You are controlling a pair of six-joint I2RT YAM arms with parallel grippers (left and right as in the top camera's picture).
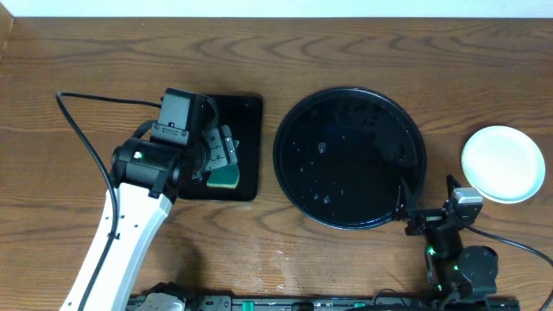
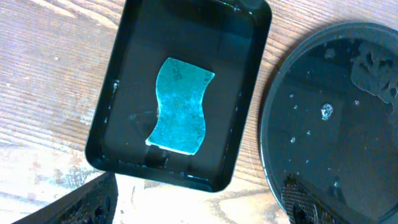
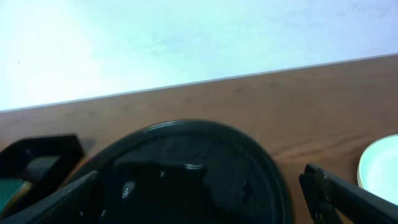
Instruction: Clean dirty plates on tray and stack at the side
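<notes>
The round black tray (image 1: 350, 157) holds no plates, only water drops. It also shows in the left wrist view (image 2: 336, 112) and the right wrist view (image 3: 186, 168). A pale mint-white plate (image 1: 503, 164) sits on the table to the tray's right, and its edge shows in the right wrist view (image 3: 380, 165). I cannot tell whether other plates lie under it. My left gripper (image 1: 216, 157) hovers open and empty (image 2: 199, 211) over a rectangular tray. My right gripper (image 1: 428, 207) is open and empty (image 3: 199, 196) at the round tray's near right rim.
A small rectangular black tray (image 1: 246, 112) left of the round tray holds a teal sponge (image 2: 180, 106). The sponge lies flat and apart from my left fingers. A black cable (image 1: 78, 130) runs across the left of the table.
</notes>
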